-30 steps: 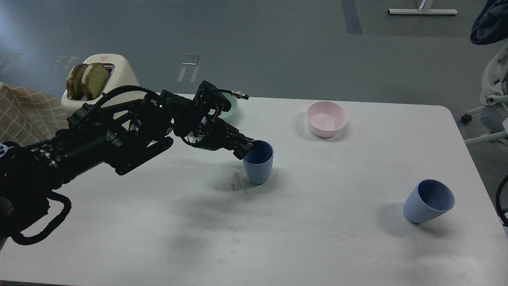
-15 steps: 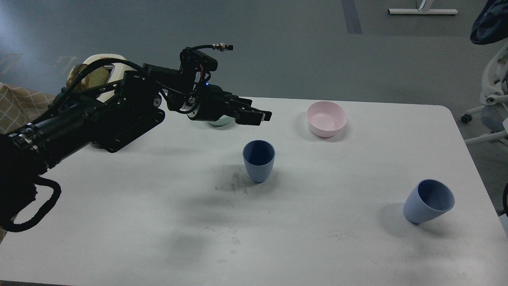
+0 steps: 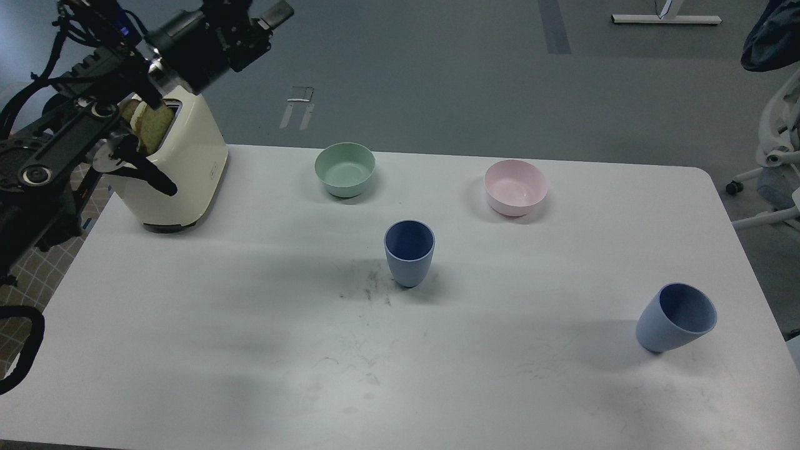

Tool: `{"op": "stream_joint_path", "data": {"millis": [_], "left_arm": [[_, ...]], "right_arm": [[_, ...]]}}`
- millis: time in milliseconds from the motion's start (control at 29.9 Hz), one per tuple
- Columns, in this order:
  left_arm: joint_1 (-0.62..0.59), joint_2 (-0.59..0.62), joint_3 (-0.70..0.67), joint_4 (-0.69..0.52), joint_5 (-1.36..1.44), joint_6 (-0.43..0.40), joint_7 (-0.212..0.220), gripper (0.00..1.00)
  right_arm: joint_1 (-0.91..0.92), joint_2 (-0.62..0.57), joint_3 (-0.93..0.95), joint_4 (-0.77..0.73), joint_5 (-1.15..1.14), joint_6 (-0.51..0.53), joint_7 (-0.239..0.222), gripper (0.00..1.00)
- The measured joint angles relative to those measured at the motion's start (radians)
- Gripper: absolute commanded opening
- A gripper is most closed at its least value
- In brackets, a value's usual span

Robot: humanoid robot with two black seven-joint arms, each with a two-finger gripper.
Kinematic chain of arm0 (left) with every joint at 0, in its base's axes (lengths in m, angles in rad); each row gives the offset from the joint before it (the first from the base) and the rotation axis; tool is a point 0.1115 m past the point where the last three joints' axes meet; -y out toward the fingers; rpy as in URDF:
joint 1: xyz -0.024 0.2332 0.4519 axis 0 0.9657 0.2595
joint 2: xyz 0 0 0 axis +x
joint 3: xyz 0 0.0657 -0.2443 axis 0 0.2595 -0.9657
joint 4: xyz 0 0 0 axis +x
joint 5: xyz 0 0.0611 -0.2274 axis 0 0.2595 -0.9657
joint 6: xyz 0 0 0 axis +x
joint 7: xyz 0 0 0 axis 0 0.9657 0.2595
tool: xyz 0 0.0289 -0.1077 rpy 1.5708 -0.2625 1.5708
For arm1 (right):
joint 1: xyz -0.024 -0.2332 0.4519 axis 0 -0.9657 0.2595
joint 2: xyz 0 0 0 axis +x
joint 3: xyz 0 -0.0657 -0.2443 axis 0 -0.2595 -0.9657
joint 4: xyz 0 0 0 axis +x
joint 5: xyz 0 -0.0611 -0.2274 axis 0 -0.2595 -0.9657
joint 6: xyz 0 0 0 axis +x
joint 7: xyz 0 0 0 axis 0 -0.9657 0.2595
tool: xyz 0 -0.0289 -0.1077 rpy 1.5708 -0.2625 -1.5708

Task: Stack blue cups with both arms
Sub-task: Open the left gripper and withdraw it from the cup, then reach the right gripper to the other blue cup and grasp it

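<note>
Blue cups (image 3: 409, 252) (image 3: 676, 317) well apart — both upright.

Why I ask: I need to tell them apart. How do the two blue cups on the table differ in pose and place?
The centre blue cup stands upright near the table's middle, mouth up; the right blue cup also stands upright, its mouth up. The centre blue cup sits in front of the green bowl and pink bowl; the right blue cup sits alone near the table's right edge. Both share the same dusty blue, handleless tapered shape, and no gripper touches either.
</note>
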Motion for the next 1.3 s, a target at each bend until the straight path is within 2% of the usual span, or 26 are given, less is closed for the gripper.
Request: {"op": "stream_joint_path", "data": {"millis": [167,267,401,568,668,702,735,835,1002,1303], "left_arm": [[0.115,0.006,-0.117,0.002,-0.239,0.005,0.002,0.98],[0.163,0.006,-0.176,0.004,-0.322,0.008,0.005,0.98],[0.210,-0.008,-0.268,0.004,-0.380,0.023,0.012,0.98],[0.241,-0.020,-0.322,0.004,-0.399,0.032,0.069,0.98],[0.253,-0.023,-0.326,0.004,-0.399,0.033,0.085,0.98],[0.254,-0.023,-0.326,0.004,-0.400,0.033,0.087,0.98],[0.255,-0.023,-0.327,0.004,-0.400,0.033,0.088,0.98],[0.255,-0.023,-0.326,0.004,-0.401,0.032,0.090,0.98],[0.256,-0.019,-0.325,0.003,-0.401,0.032,0.093,0.98],[0.255,-0.019,-0.325,0.001,-0.401,0.033,0.094,0.98]], "right_arm": [[-0.060,-0.096,-0.066,0.116,-0.245,0.000,0.092,1.00],[-0.068,-0.123,-0.132,0.172,-0.417,0.000,0.115,1.00],[-0.093,-0.138,-0.210,0.213,-0.616,0.000,0.120,1.00],[-0.142,-0.153,-0.295,0.219,-0.783,0.000,0.125,0.96],[-0.186,-0.155,-0.320,0.216,-0.820,0.000,0.126,0.94],[-0.204,-0.156,-0.328,0.215,-0.828,0.000,0.126,0.93],[-0.218,-0.156,-0.334,0.214,-0.834,0.000,0.126,0.86],[-0.249,-0.157,-0.347,0.214,-0.858,0.000,0.126,0.77],[-0.289,-0.157,-0.351,0.221,-0.886,0.000,0.126,0.73],[-0.372,-0.185,-0.349,0.231,-0.890,0.000,0.126,0.72]]}}
